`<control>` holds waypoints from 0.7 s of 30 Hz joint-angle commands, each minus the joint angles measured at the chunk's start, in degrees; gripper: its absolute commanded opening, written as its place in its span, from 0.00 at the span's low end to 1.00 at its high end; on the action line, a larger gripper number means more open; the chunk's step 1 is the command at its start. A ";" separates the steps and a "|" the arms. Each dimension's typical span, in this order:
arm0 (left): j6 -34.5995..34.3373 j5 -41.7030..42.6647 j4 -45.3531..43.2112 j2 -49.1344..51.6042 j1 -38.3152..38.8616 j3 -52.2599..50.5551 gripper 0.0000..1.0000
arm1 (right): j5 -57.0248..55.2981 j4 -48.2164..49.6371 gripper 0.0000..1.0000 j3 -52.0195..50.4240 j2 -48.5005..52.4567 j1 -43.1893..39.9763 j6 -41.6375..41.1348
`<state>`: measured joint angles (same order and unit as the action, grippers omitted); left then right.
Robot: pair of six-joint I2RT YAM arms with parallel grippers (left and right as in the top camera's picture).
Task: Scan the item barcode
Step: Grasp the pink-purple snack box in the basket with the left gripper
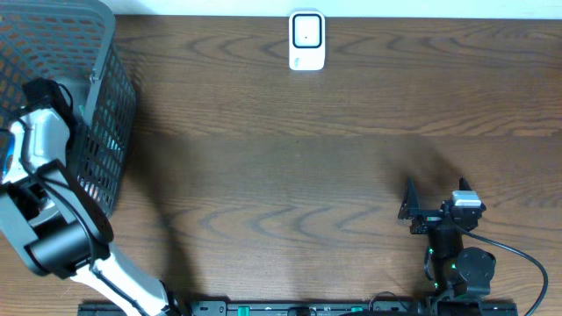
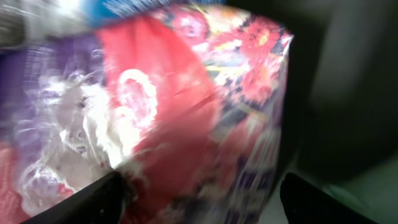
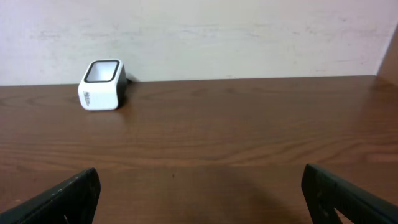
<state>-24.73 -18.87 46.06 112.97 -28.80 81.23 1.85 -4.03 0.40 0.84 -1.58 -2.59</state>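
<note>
A blurred item (image 2: 186, 106), a shiny package printed in red, purple and flowers, fills the left wrist view inside the grey basket (image 1: 97, 132). No barcode shows on it. My left gripper (image 2: 202, 186) is open and straddles the package's lower edge; the left finger is close against it and the right finger (image 2: 311, 202) stands apart from it. In the overhead view the left arm (image 1: 39, 140) reaches down into the basket, which hides the item. The white scanner (image 1: 306, 40) (image 3: 102, 85) stands at the table's far edge. My right gripper (image 1: 435, 197) (image 3: 200, 186) rests open and empty near the front right.
The grey mesh basket fills the table's far left corner. Other wrapped goods (image 2: 56, 124) lie beside the item inside it. Brown wooden tabletop (image 1: 290, 175) stretches between the basket, the scanner and the right arm. A pale wall (image 3: 217, 31) rises behind the scanner.
</note>
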 commanded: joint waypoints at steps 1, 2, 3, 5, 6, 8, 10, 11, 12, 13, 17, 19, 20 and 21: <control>-1.55 -2.21 0.39 3.41 -0.26 -0.13 0.77 | -0.02 -0.24 0.99 -0.09 -0.20 -0.24 -0.76; -1.55 -2.51 0.37 3.91 -0.33 -0.13 0.73 | 0.00 -0.24 0.99 -0.09 -0.20 -0.24 -0.76; -1.53 -2.95 0.39 4.26 -0.37 -0.13 0.63 | -0.02 -0.22 0.99 -0.09 -0.20 -0.24 -0.76; -1.53 -3.28 0.39 4.42 -0.55 -0.13 0.32 | -0.02 -0.22 0.99 -0.09 -0.20 -0.24 -0.76; -1.53 -3.28 0.39 4.37 -0.59 -0.11 0.19 | 0.00 -0.24 0.99 -0.09 -0.20 -0.24 -0.76; -1.53 -3.23 0.37 4.07 -0.59 -0.09 0.08 | -0.02 -0.22 0.99 -0.09 -0.20 -0.24 -0.76; -1.53 -3.15 0.52 3.50 -0.57 0.07 0.07 | -0.02 -0.24 0.99 -0.09 -0.20 -0.24 -0.76; -1.51 -2.80 0.96 2.99 -0.52 0.26 0.07 | 0.00 -0.22 0.99 -0.09 -0.20 -0.24 -0.76; -1.55 -2.56 1.60 2.23 -0.48 0.61 0.07 | -0.02 -0.24 0.99 -0.09 -0.20 -0.24 -0.76; -1.55 -2.12 2.21 1.29 -0.42 1.01 0.07 | -0.02 -0.24 0.99 -0.09 -0.20 -0.24 -0.76; -1.57 2.27 2.69 -5.81 -0.07 1.99 0.07 | -0.02 -0.22 0.99 -0.09 -0.20 -0.24 -0.76; -1.53 5.66 2.03 -11.37 0.17 2.08 0.07 | 0.00 -0.24 0.99 -0.09 -0.20 -0.24 -0.76; -1.53 7.39 1.46 -14.29 0.28 2.08 0.07 | 0.00 -0.24 0.99 -0.09 -0.20 -0.24 -0.76; -1.53 9.07 0.90 -17.46 0.37 2.08 0.07 | 0.00 -0.24 0.99 -0.09 -0.20 -0.24 -0.76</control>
<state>-25.56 -15.90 47.99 106.56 -28.75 81.71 1.85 -4.05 0.40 0.84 -1.58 -2.59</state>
